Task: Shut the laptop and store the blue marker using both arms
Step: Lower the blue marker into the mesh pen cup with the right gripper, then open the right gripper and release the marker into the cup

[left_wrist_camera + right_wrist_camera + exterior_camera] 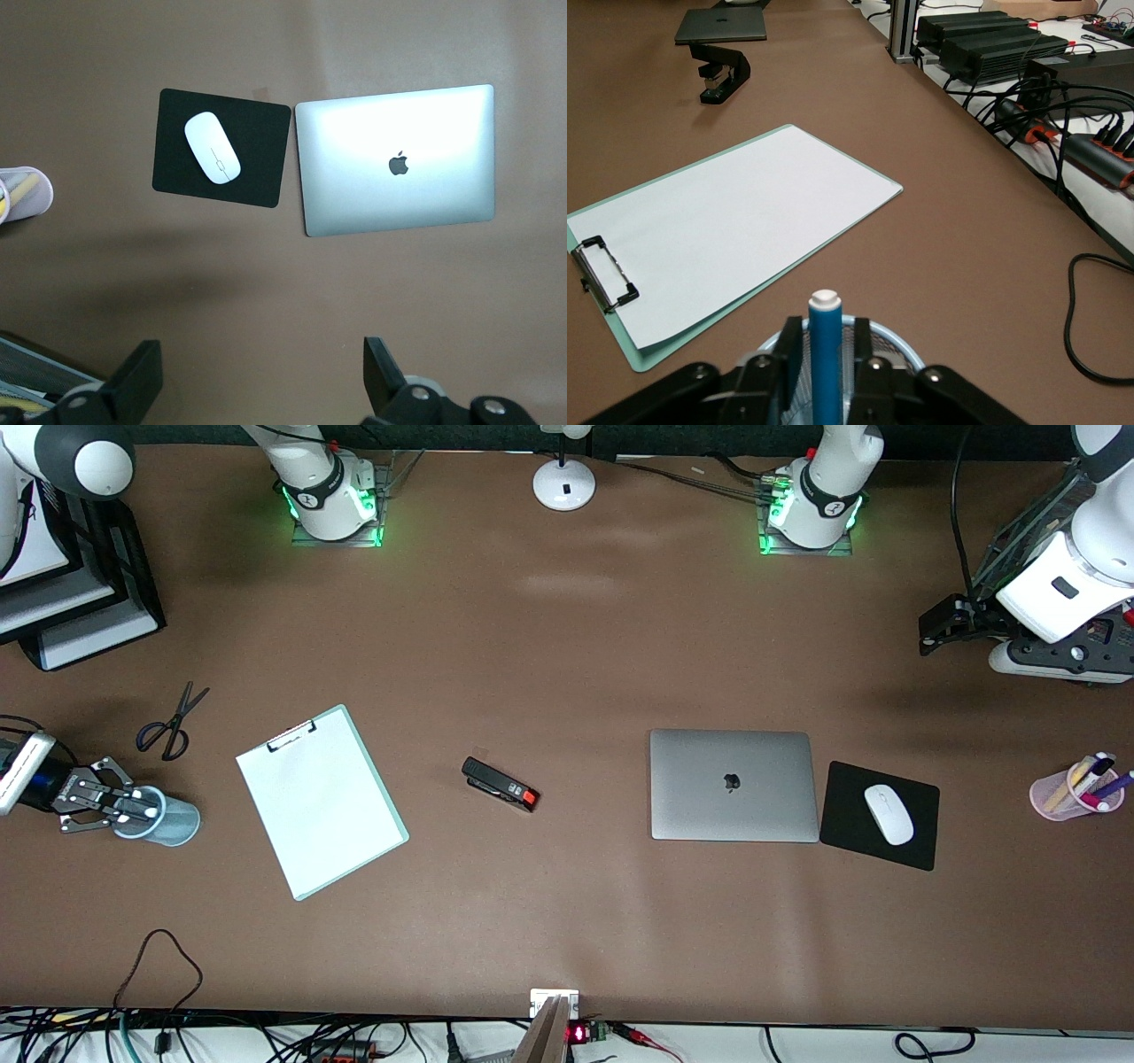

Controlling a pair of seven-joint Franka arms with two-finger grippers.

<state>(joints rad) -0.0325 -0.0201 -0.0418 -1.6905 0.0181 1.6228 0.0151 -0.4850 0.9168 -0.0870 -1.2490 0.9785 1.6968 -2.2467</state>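
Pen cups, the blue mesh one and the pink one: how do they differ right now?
The blue mesh cup stands at the right arm's end of the table, the pink cup at the left arm's end. The right gripper is at the blue mesh cup, with the blue marker upright between its fingers over the cup; no gripper is near the pink cup. The pink cup holds several markers. Both stand upright.

A wide brown matte tabletop (567, 646) fills pretty much everything seen. Soft glare patches are spread across it. A strip of white ledge (797, 1045) tangled with black cables (159, 957) is seen along the edge nearest the front camera.
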